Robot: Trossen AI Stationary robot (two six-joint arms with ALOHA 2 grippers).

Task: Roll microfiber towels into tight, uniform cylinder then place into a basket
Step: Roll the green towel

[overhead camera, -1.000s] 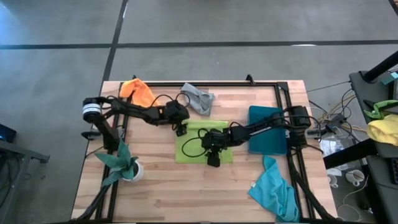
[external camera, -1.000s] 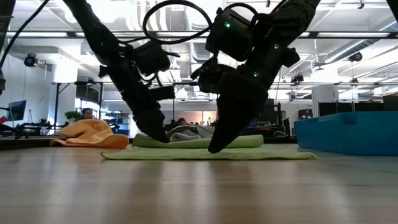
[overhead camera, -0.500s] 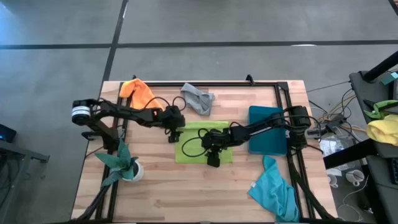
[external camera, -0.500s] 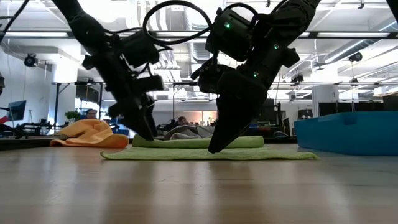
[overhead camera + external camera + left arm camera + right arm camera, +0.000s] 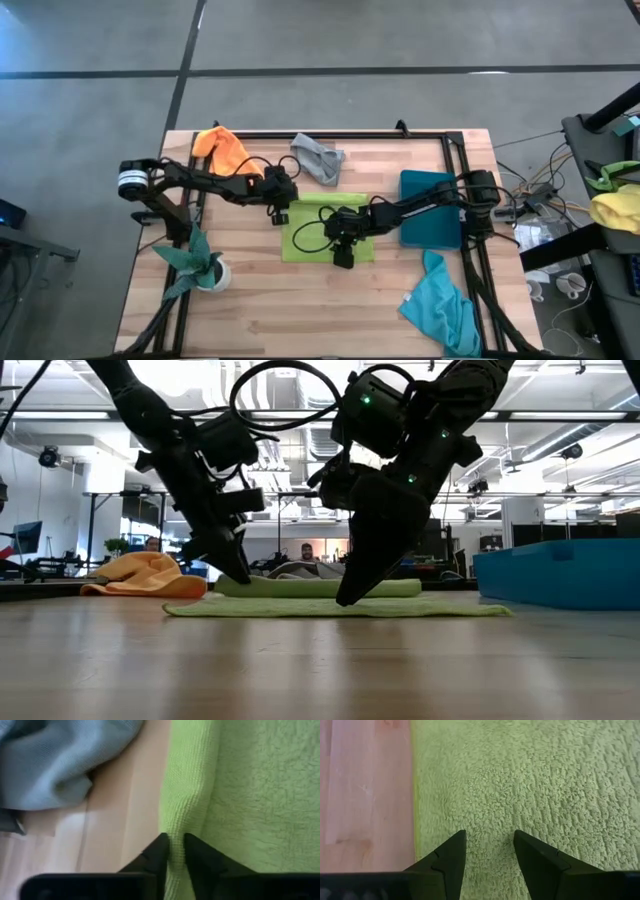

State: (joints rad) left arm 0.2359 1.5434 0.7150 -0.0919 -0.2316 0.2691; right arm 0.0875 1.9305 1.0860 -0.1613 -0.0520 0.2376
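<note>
A lime green towel (image 5: 325, 235) lies flat on the table, its far edge rolled into a low roll (image 5: 320, 588). My left gripper (image 5: 281, 213) is at the roll's left end, shut on it. My right gripper (image 5: 343, 258) stands open on the towel's flat part near its near edge. The orange towel (image 5: 222, 148) and the grey towel (image 5: 318, 158) lie bunched at the far edge. The turquoise towel (image 5: 440, 305) lies crumpled at the near right. The teal-blue basket (image 5: 430, 208) rests on the table at the right. My left gripper pinches the rolled far edge (image 5: 175, 827) at its left end between its two fingers, slanting down from the table's left. The fingers lie along the roll, and the cloth bulges into a ridge just ahead of them. The roll lies on the table. My right gripper has its two spread fingertips (image 5: 457, 845) set down on the flat single layer of the towel, close to its edge (image 5: 415, 810). It slants down from the table's right. The cloth under it lies flat on the wood.
A potted plant (image 5: 200, 262) stands at the near left, beside my left arm's base. A black frame rail (image 5: 330, 135) runs along the far edge. Bare wood (image 5: 300, 310) lies in front of the green towel.
My left gripper has gone a short way toward the table's left edge, along the roll to its left end, and has rolled a little about its own axis. The green towel and my right gripper have kept still.
</note>
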